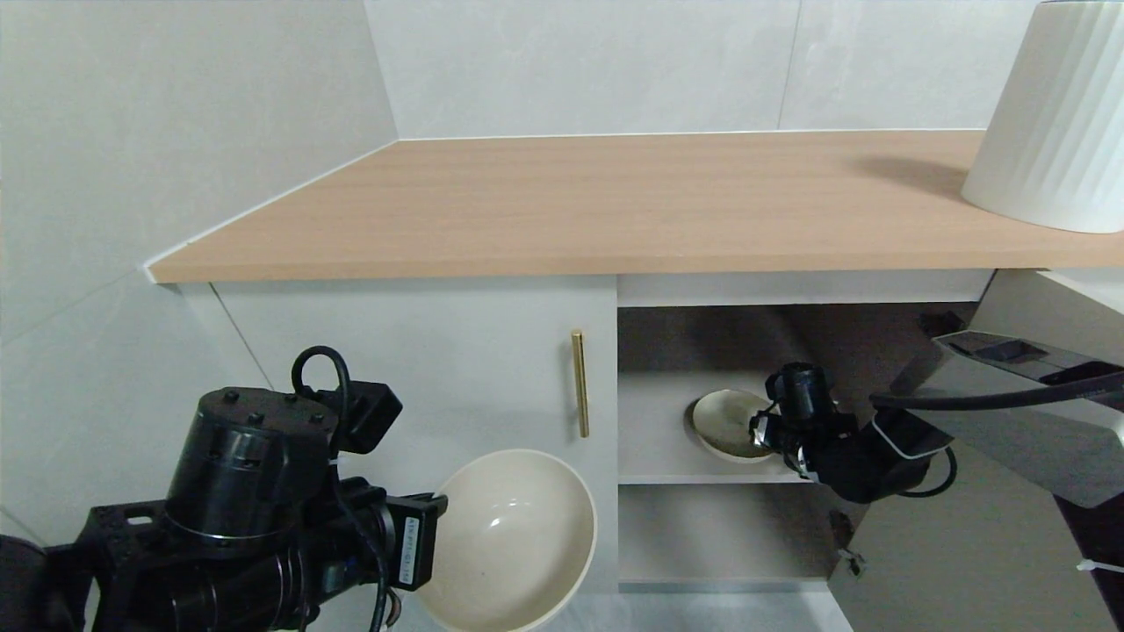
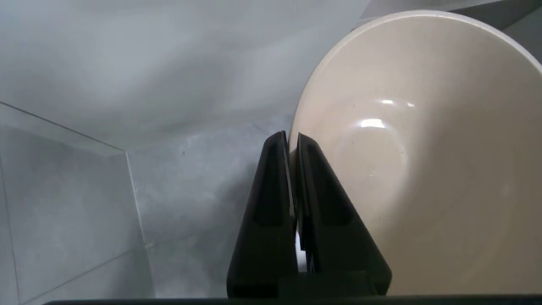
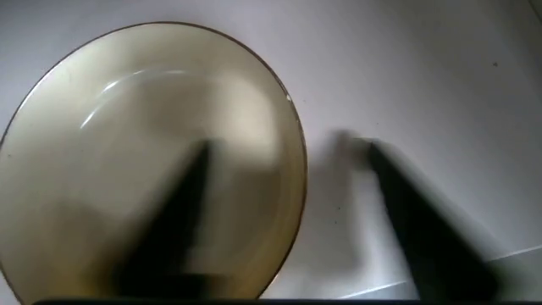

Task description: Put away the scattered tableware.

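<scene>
A cream bowl (image 1: 514, 535) (image 2: 423, 152) hangs low in front of the closed cabinet door, tilted on its side. My left gripper (image 1: 430, 527) (image 2: 294, 169) is shut on its rim. Inside the open cabinet a pale shallow plate (image 1: 729, 426) (image 3: 127, 152) lies on the upper shelf (image 1: 654, 439). My right gripper (image 1: 764, 434) (image 3: 279, 148) is at the plate's right edge and stands open. One finger is over the plate and the other beyond its rim. Whether they touch the plate I cannot tell.
A wooden countertop (image 1: 615, 202) runs above the cabinet, with a white ribbed object (image 1: 1054, 123) at its far right. The left door has a gold handle (image 1: 579, 382). The right door (image 1: 966, 544) is swung open beside my right arm. A lower shelf (image 1: 720, 535) is bare.
</scene>
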Robot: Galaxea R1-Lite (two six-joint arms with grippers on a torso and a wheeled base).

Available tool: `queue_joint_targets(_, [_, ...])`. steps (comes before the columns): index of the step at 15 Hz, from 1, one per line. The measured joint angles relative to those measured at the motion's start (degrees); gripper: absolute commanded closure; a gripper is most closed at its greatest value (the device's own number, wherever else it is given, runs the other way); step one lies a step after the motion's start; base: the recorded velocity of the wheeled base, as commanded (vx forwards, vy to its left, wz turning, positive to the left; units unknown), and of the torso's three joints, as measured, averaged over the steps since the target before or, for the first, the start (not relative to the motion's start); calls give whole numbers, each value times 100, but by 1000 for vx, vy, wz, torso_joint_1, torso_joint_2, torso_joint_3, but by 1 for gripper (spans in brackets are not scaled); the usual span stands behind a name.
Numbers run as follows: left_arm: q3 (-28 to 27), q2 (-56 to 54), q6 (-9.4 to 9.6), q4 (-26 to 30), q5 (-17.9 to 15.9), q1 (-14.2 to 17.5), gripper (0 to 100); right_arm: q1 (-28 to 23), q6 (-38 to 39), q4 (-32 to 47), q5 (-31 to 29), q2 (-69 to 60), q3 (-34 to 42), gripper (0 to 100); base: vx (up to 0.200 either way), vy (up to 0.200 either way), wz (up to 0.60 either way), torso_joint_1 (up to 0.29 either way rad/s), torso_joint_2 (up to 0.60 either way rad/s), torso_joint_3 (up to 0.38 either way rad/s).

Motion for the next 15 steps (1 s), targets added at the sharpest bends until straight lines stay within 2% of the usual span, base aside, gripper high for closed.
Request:
queue_joint_targets(3, [-15, 54, 9, -28, -9, 0, 100, 74, 148, 4, 56, -243, 258, 0, 0, 0, 0, 0, 0, 0])
queue_joint_targets(7, [-67, 447, 79, -572, 90, 0, 100, 621, 169, 383, 603, -1346, 997, 0, 0, 0, 0, 0, 0, 0])
queue_joint_targets(11, [-199, 1029, 512, -1364, 562, -20, 100, 1158, 87, 1925, 1729, -2950, 1421, 0, 0, 0, 0, 0, 0, 0])
queue_joint_targets(14, [-406, 1481, 542, -1708, 729, -234, 100, 1651, -66, 3126, 2130, -4102, 1499, 0, 0, 0, 0, 0, 0, 0])
queue_joint_targets(15, [-489, 1610, 542, -1719, 846, -356, 100, 1844, -85, 3282, 2185, -4347, 1510, 0, 0, 0, 0, 0, 0, 0])
